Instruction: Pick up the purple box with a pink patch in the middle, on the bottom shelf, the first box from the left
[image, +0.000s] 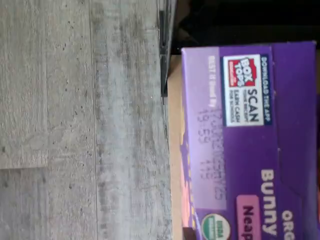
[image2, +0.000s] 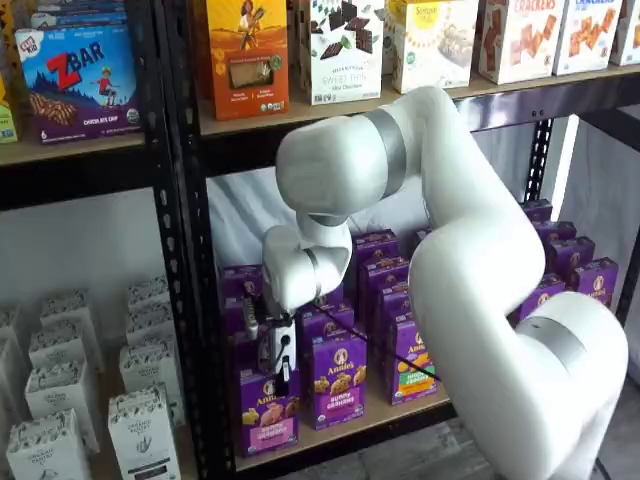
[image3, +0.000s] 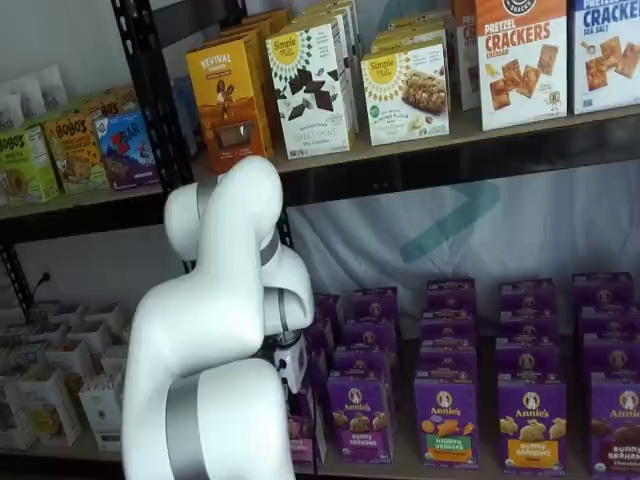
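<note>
Robot arm worked low at a stocked store rack above grey plank flooring (image: 75, 125).

The purple box (image2: 267, 411) with its pink patch (image2: 266, 433) stood at the left front edge of the tan bottom shelf (image2: 400, 410). The gripper (image2: 283, 375) hung directly over its top; whether its fingers gripped anything could not be told.

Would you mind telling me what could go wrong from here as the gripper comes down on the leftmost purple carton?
1. The gripper sits right at the purple box top; whether it is open cannot be told, so it may push rather than grasp.
2. The Bunny Grahams carton stands close beside and could get bumped.
3. The box stands near the bottom shelf front edge and could tip off.
</note>
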